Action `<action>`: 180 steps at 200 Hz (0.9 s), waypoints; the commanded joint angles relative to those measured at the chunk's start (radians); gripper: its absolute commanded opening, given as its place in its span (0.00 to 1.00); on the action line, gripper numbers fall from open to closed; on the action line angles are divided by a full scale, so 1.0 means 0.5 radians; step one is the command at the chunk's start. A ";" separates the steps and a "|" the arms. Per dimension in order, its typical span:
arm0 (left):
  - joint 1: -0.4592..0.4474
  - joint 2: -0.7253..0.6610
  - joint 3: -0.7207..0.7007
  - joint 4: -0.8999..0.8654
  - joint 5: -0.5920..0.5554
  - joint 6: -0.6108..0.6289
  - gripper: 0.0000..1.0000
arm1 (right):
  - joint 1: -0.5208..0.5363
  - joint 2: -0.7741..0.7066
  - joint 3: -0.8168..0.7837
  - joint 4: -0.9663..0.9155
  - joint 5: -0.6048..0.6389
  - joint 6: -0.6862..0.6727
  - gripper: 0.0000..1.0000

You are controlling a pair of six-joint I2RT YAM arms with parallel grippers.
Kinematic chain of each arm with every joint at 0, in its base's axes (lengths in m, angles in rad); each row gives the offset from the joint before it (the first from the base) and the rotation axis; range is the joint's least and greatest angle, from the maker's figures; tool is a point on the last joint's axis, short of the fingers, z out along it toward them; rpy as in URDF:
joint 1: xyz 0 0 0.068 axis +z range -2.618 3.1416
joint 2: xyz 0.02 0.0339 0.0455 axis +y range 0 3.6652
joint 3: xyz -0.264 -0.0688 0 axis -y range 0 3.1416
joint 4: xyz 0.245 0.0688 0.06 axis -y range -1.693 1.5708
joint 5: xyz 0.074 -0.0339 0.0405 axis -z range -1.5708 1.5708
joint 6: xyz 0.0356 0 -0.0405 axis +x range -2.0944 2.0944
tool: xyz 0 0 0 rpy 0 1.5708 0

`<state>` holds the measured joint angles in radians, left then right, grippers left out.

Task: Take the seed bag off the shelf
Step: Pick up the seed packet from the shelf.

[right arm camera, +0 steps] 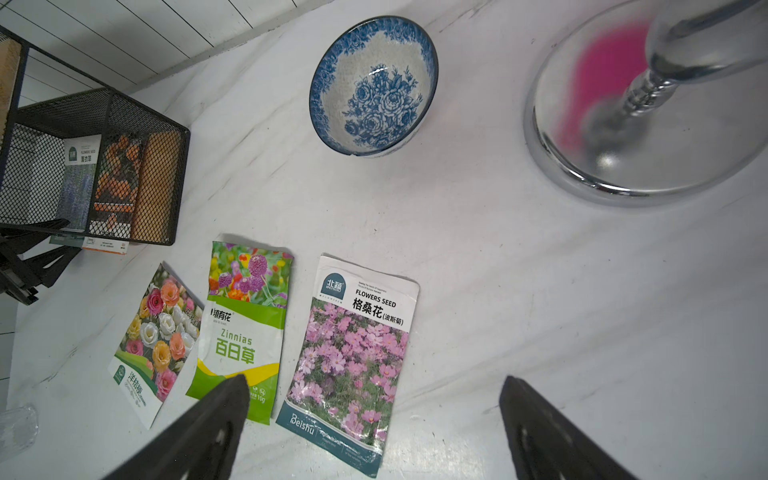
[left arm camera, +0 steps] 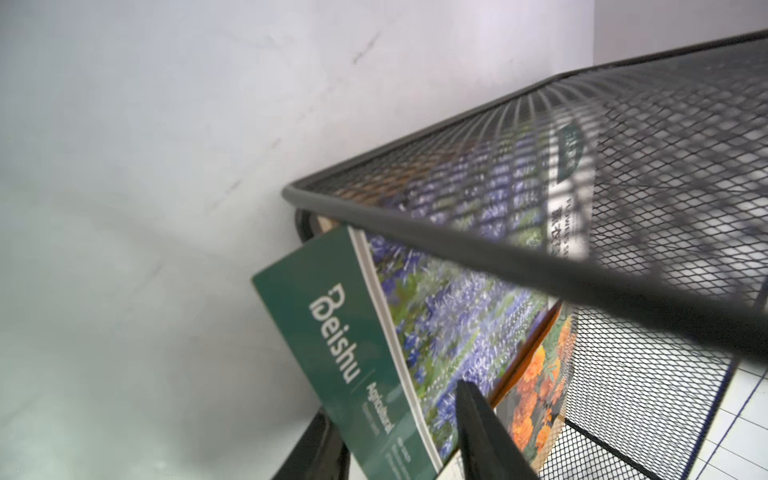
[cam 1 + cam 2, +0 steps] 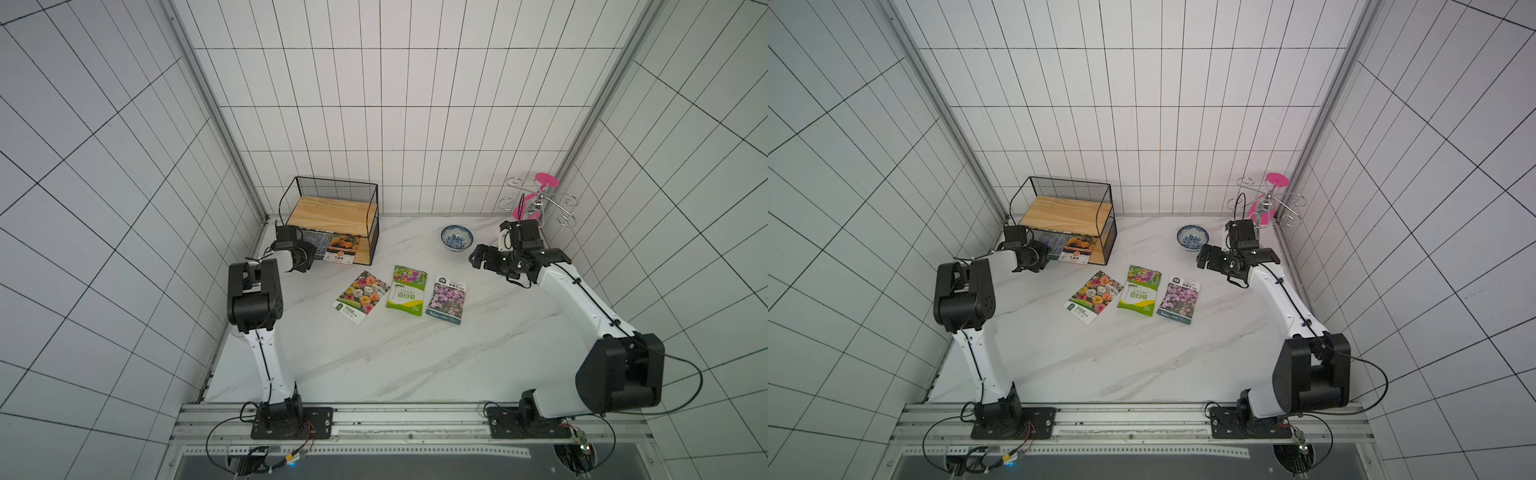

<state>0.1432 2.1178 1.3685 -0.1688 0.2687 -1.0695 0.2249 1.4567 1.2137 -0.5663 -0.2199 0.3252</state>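
At the bottom of the left wrist view the left gripper [image 2: 390, 395] is half spread. One finger is behind the lavender bag [image 2: 436, 299] and one is in front of it. A gap shows between them, so I judge the pinch is not yet made. The bag stands tilted on the lower tier of the shelf [image 2: 623, 166], with its green band [image 2: 332, 332] sticking out at the front under the wire rim [image 2: 457, 245].

To do this well, close on that band only and keep off the marigold bag [image 2: 536, 386] just beside it. Then pull out low, so that the rim does not catch the bag.

The top views hide the fingers behind the wrist, but they show the upper board [image 3: 332, 210] bare. The right gripper [image 1: 374, 380] is spread wide and holds nothing.
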 commanded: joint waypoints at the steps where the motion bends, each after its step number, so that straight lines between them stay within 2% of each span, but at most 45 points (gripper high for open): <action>1: 0.008 0.081 -0.010 -0.058 0.032 0.031 0.35 | 0.013 -0.041 -0.038 -0.012 0.026 -0.018 0.99; 19: 0.015 0.078 -0.018 -0.072 0.045 0.038 0.29 | 0.017 -0.043 -0.033 -0.012 0.030 -0.018 0.99; 71: 0.018 0.042 -0.016 -0.102 0.058 0.072 0.22 | 0.017 -0.043 -0.027 -0.013 0.035 -0.021 0.99; 105: 0.017 0.011 0.026 -0.123 0.064 0.119 0.10 | 0.015 -0.043 -0.017 -0.012 0.029 -0.025 0.99; 158: 0.017 -0.073 0.058 -0.148 0.085 0.151 0.00 | 0.017 -0.047 -0.016 -0.012 0.019 -0.019 0.99; 180: 0.017 -0.140 0.058 -0.157 0.078 0.152 0.00 | 0.017 -0.054 -0.019 -0.009 0.017 -0.016 0.99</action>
<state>0.1516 2.1090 1.3872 -0.2188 0.3077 -1.0130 0.2249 1.4563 1.2137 -0.5663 -0.2199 0.3252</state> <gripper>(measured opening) 0.045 0.987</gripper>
